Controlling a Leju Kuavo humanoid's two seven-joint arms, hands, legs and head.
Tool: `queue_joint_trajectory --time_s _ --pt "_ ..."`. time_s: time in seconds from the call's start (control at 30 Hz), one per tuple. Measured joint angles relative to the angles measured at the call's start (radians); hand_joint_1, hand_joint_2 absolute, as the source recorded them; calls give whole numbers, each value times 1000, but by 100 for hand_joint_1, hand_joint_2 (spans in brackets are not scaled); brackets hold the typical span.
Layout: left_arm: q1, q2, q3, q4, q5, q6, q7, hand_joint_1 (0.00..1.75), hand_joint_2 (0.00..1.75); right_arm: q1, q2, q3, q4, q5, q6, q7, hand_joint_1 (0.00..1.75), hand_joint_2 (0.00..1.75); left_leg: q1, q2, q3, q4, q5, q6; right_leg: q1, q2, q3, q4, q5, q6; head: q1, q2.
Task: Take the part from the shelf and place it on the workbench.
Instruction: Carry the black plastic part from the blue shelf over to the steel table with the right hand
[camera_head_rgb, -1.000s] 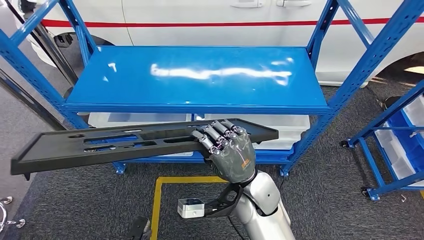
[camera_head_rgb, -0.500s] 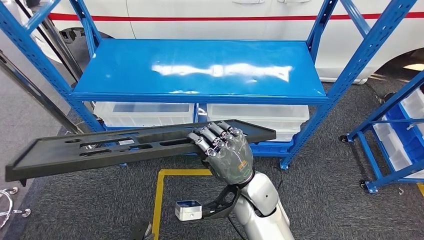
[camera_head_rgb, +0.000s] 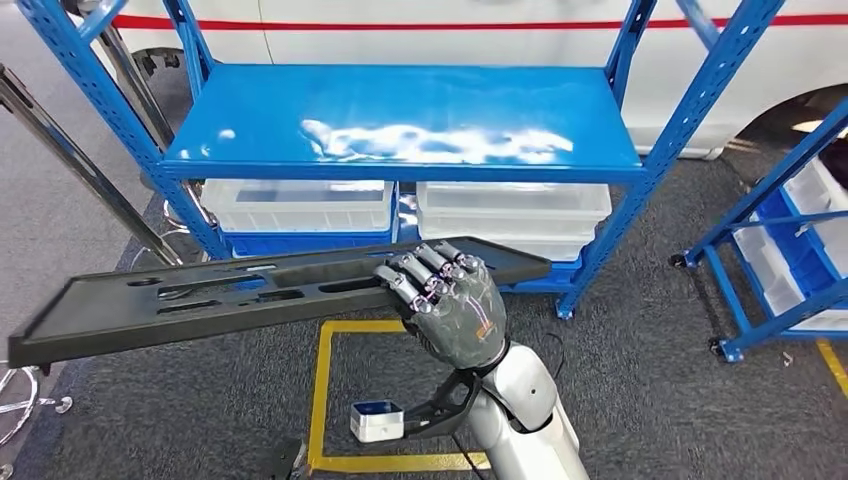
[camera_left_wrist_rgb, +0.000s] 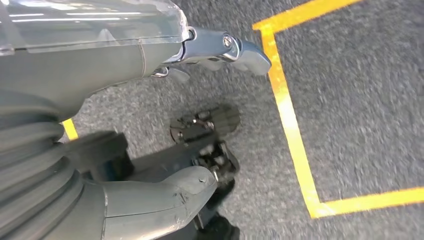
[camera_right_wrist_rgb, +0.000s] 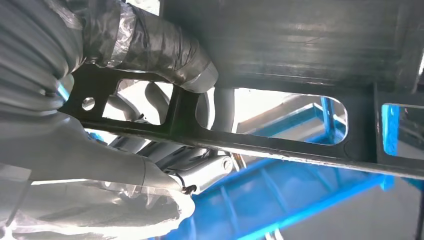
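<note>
While the right hand (camera_head_rgb: 452, 300) holds the long black part (camera_head_rgb: 260, 290) with its fingers curled over the near edge, the part is clear of the shelf and stays in the air in front of the robot, almost level, above the grey carpet (camera_head_rgb: 640, 380). In the right wrist view the thumb (camera_right_wrist_rgb: 165, 45) presses from below beside the cut-out openings of the part (camera_right_wrist_rgb: 300, 40), so the grip looks closed from both sides. The left hand (camera_left_wrist_rgb: 150, 200) hangs low over the carpet near the yellow floor line (camera_left_wrist_rgb: 290, 125); I cannot tell if its fingers are apart or closed.

The step in hand is, in my judgement, the carrying toward the counter, which I do not see here. The hand grips the part near one end, so the long free end can dip or swing. To do it well, the robot should turn slowly, keep the part level, and watch that the far end does not hit the blue shelf post (camera_head_rgb: 110, 120).

Farther away stands the blue shelf (camera_head_rgb: 400, 130); its upper board shines. Under it two clear plastic bins (camera_head_rgb: 300, 205) stand side by side; what is in them I cannot tell. Behind the shelf is a white car (camera_head_rgb: 420, 30) with a red stripe.
</note>
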Motion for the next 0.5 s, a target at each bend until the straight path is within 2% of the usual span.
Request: queue_joint_trajectory --time_s 0.03,0.07,0.1,0.13,0.2,0.23,0.27,0.3,0.33,0.37,0.4,0.43,0.47,0.5 --pt "-1 0 0 0 0 0 0 0 175 -1 0 0 0 1 0 1 175 175 2 -1 -2 -4 7 -6 -2 -1 -6 -4 14 -4 0 0" --pt "-2 0 0 0 1 1 0 0 175 -2 1 1 0 2 0 2 175 175 2 -2 -7 0 -3 -12 -5 -4 -14 -10 27 -10 0 0" --pt "-2 0 -1 0 1 1 1 0 175 -3 1 2 1 3 0 4 175 175 2 -4 -17 16 -32 -17 -10 -6 -25 -16 43 -16 0 0" --pt "-1 0 -1 0 2 1 1 0 175 -3 1 3 1 4 0 6 175 175 4 -5 -29 54 -80 -23 -14 -8 -39 -19 58 -21 0 0" --pt "-1 0 -1 0 4 3 1 0 175 -4 2 4 2 4 0 10 175 175 10 -6 -54 175 -184 -34 -14 -10 -74 -19 86 -25 -1 0" --pt "-1 0 0 0 6 3 1 0 175 -4 2 4 2 5 0 11 175 175 12 -6 -58 236 -207 -39 -14 -11 -93 -18 100 -24 -1 0" --pt "-1 0 0 0 9 5 1 0 175 -4 2 4 3 5 0 12 175 175 14 -6 -53 275 -202 -43 -15 -13 -112 -16 113 -22 -1 0" --pt "-1 0 0 0 11 6 0 0 175 -4 2 5 4 6 0 12 175 175 16 -6 -34 284 -176 -46 -16 -14 -131 -13 126 -19 -1 0" --pt "-1 0 0 0 13 7 0 0 175 -5 2 5 4 6 0 12 175 175 17 -6 2 257 -144 -48 -17 -14 -149 -9 138 -16 -1 0" --pt "-2 1 0 0 15 8 -1 0 175 -5 2 5 5 6 0 13 175 175 18 -6 58 195 -129 -48 -17 -15 -167 -4 149 -12 -1 0" --pt "-3 1 0 0 16 9 -2 0 175 -6 2 6 5 6 0 14 175 175 17 -7 121 110 -135 -47 -17 -14 -180 2 159 -7 -1 0" --pt "-4 1 0 0 18 10 -3 0 175 -6 2 7 5 7 0 14 175 175 16 -8 171 39 -152 -42 -17 -14 -188 5 169 -1 0 0" --pt "-4 1 0 0 19 10 -4 0 175 -8 3 8 5 7 0 15 175 175 13 -9 204 -13 -171 -37 -16 -15 -192 6 179 4 0 0" --pt "-4 1 0 0 19 10 -5 0 175 -10 3 10 5 7 0 15 175 175 10 -10 213 -34 -178 -30 -16 -15 -192 4 190 10 0 0"
